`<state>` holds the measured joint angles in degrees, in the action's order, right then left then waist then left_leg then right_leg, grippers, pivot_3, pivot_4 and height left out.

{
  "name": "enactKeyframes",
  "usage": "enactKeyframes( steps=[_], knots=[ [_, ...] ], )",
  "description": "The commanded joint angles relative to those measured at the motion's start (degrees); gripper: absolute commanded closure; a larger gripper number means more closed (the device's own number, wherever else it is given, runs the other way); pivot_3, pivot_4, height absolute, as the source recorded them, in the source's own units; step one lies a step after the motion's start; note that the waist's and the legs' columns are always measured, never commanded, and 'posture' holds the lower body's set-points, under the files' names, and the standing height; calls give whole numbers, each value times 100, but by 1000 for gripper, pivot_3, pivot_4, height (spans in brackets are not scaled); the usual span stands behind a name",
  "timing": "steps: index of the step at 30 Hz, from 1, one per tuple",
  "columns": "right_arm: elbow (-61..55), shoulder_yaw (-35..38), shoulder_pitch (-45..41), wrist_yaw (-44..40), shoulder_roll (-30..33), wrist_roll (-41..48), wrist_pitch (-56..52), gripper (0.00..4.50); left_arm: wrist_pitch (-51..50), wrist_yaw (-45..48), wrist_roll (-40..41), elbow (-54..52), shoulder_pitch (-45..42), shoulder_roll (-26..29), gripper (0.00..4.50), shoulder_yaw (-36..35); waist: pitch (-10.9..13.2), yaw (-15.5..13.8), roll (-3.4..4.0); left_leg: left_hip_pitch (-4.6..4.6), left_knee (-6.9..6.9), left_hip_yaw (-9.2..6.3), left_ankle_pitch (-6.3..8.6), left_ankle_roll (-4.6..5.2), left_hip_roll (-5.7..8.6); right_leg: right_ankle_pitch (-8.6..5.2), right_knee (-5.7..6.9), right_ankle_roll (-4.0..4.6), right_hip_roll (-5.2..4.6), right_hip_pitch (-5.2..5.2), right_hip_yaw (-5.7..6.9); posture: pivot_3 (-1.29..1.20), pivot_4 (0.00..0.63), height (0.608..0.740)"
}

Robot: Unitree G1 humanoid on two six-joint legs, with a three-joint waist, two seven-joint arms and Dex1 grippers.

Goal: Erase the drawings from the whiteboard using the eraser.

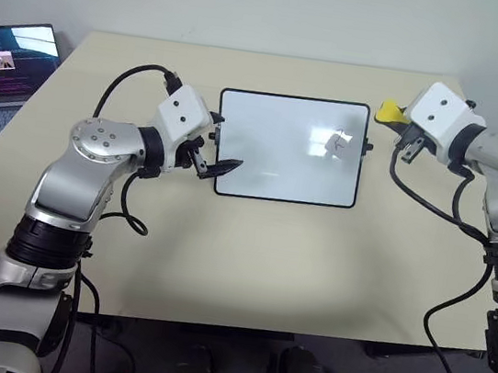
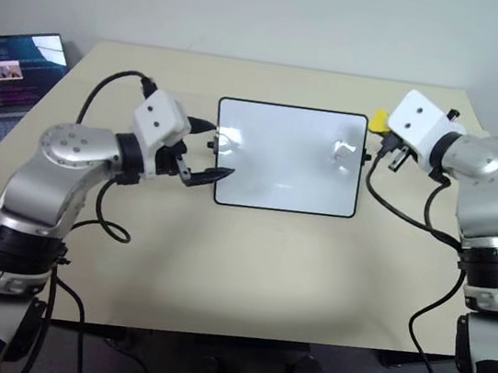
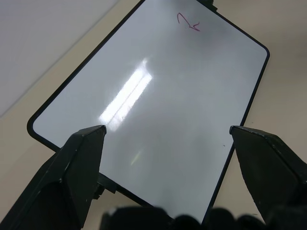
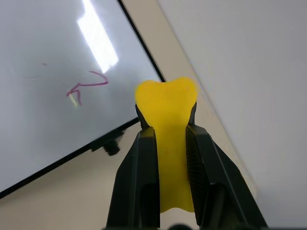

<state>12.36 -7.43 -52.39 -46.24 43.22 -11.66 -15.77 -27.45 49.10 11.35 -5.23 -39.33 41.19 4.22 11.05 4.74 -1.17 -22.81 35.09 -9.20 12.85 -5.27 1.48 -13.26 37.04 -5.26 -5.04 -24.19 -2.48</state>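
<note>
R gripper (image 4: 165, 143) squeezes the yellow eraser (image 4: 167, 103) tight, mark (image 4: 86, 86) just past its tip, & L gripper (image 3: 163, 143), jaws wide, straddles the whiteboard (image 1: 272, 153) edge, prob to steady it.

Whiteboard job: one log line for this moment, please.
right pincer: shut on eraser | left pincer: open at whiteboard edge | drawings: one mark remains

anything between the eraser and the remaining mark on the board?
Nothing. In the right wrist view the eraser, pinched in the right gripper, sits off the whiteboard corner; between it and the drawing lies bare white surface and the black frame edge.
</note>
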Motion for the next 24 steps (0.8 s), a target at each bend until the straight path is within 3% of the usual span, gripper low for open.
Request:
enactKeyframes(
  steps=[1,8,14,19,24],
  knots=[
    [-170,197,-150,0,188,42,58,4062,43,1,24,-170,-163,45,0,-151,0,0,0,1,0,0,0,0,-1,0,0,0,0,0,1,0,150,740],
    [-113,88,-218,-60,141,79,285,4062,41,-21,-3,-164,-125,-67,0,-43,0,14,0,3,0,1,0,0,-1,0,2,0,0,1,-1,0,150,740],
    [266,-159,-407,290,-542,-59,349,4062,111,83,-187,-121,-23,-23,0,170,0,39,0,10,0,3,-1,0,-3,2,7,2,1,3,-3,0,150,740],
    [1134,-379,-645,1083,-1346,-310,447,4062,56,82,-149,-210,-71,-111,0,234,-1,26,0,9,4,1,-3,-2,-2,5,8,6,2,3,-2,0,150,740],
    [1974,-419,-805,1614,-1639,-458,514,4062,39,94,-139,-259,-26,-82,0,209,-1,5,0,7,3,-1,-8,-12,-1,5,6,6,2,3,-1,0,150,740]
  ],
)
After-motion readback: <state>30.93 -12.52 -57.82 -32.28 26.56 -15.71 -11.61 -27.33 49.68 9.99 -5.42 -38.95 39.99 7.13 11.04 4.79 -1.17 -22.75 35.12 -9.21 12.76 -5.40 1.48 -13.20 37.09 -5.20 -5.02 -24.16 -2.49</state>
